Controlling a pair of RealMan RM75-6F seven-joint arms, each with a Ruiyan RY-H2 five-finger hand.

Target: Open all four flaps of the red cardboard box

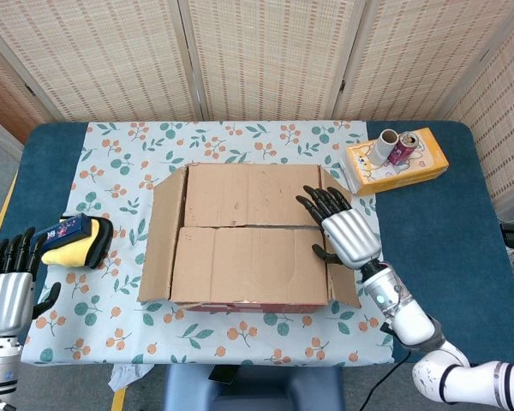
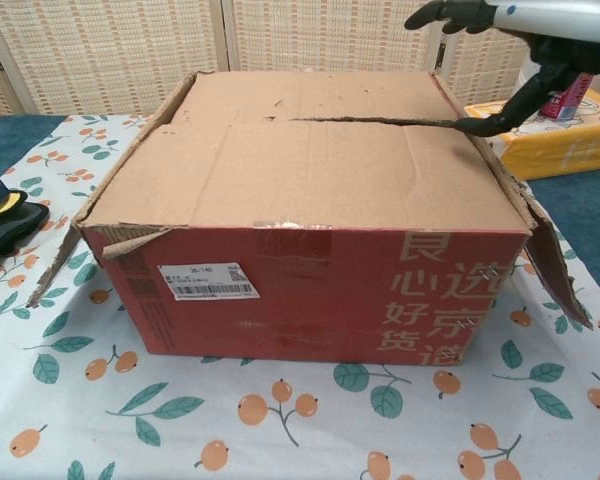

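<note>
The red cardboard box [image 1: 248, 244] stands mid-table, its brown top showing in the head view and its red front [image 2: 310, 290] in the chest view. Both large top flaps lie flat and meet at a seam [image 1: 253, 227]. The left side flap [image 1: 161, 235] and right side flap [image 2: 550, 260] splay outward. My right hand [image 1: 344, 233] hovers over the box's right edge with fingers spread and nothing in it; in the chest view this hand [image 2: 530, 25] has its thumb reaching down near the seam's right end. My left hand [image 1: 7, 291] is open, off the table's left front corner.
A yellow carton [image 1: 403, 163] carrying a paper roll [image 1: 382, 147] and a red can [image 1: 402, 147] sits at the back right. A blue, yellow and black object [image 1: 73, 240] lies left of the box. A floral cloth [image 1: 111, 171] covers the table; woven screens stand behind.
</note>
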